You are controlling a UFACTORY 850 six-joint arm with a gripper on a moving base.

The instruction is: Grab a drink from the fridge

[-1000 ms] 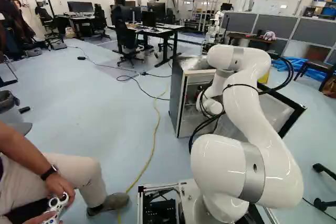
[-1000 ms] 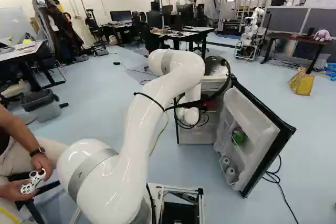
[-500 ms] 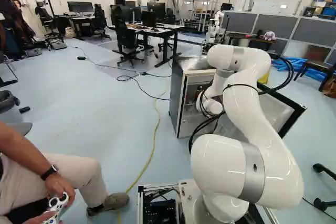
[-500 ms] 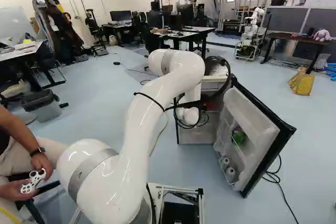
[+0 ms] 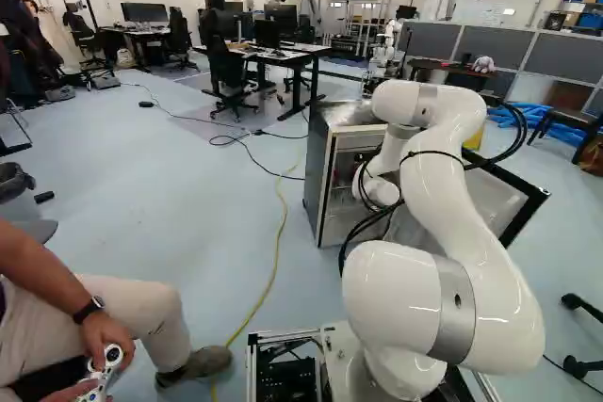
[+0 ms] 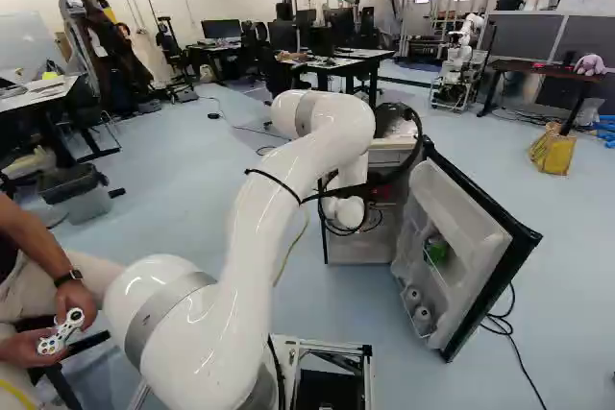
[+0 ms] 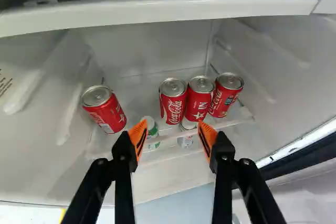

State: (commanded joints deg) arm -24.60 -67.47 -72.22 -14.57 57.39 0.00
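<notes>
End effector: I have its fingers (image 7: 207, 135) spread wide on the end effector (image 7: 172, 128).
Arm: I have it (image 6: 303, 189) reaching into the open fridge (image 5: 318, 171).
Drinks: three red cans (image 7: 199, 98) cluster upright ahead of the fingers; another red can (image 7: 106, 110) stands apart.
Door: swung open (image 6: 471, 228), holding a green item (image 6: 437, 250).

In both base views, the white robot arm (image 6: 264, 237) is hiding the gripper (image 7: 172, 124) and covering part of the mini fridge (image 5: 317, 171). In the wrist view, the fridge shelf's front edge (image 7: 231, 123) is crossing a green-and-white container (image 7: 153, 131) and a pale one (image 7: 185, 141) (can or bottle, the blur isn't telling), while an orange pad (image 7: 137, 134) is partly covering the former. In the right base view, a green item (image 6: 436, 250) in the fridge door (image 6: 461, 201) is looking too small to identify. The left base view's edge is cutting off a waste bin (image 5: 11, 193).
</notes>
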